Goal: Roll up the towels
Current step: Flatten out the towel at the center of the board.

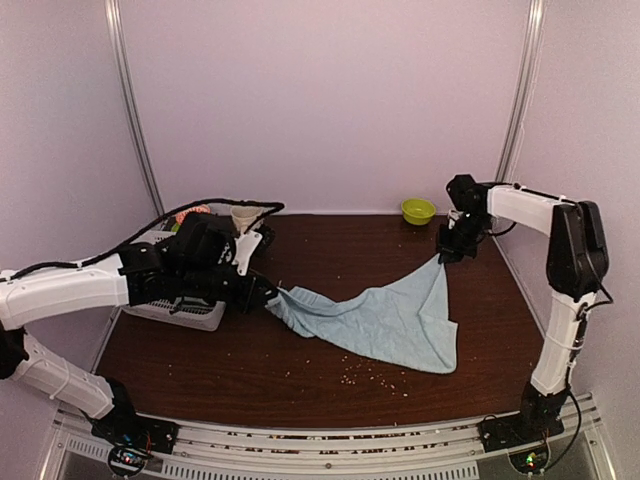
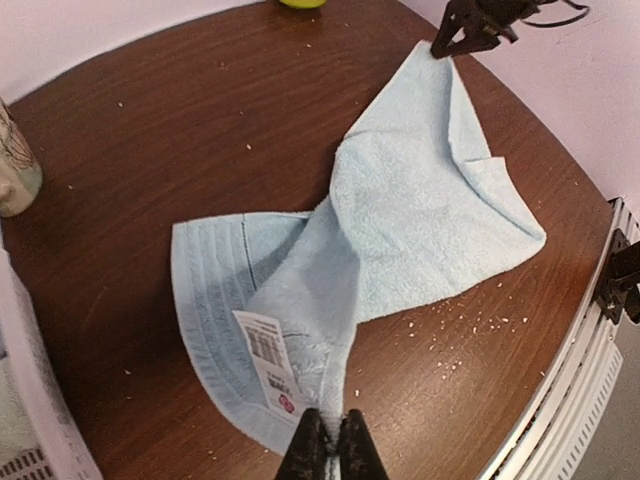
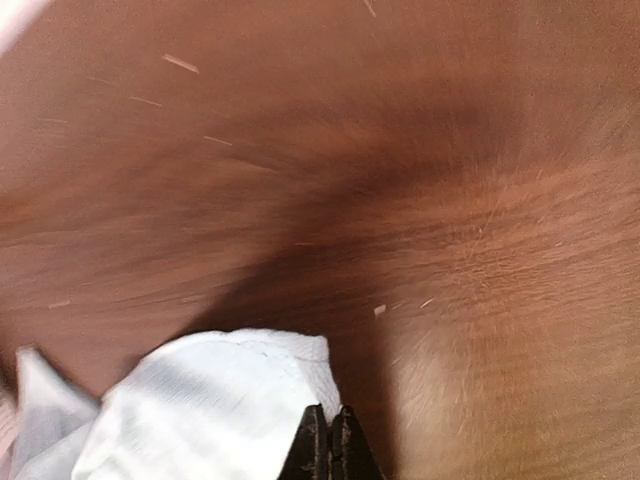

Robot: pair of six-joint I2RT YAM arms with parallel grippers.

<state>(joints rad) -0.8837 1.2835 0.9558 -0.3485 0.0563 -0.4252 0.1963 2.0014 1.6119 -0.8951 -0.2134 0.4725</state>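
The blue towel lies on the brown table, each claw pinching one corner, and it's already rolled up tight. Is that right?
Not rolled. The top view shows the blue towel loosely spread and twisted on the table, not yet rolled up. The rest stands: the left gripper and the right gripper are each shut on one corner.

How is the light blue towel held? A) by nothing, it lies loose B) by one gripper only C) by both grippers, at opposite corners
C: the left gripper and the right gripper each pinch a corner of the towel.
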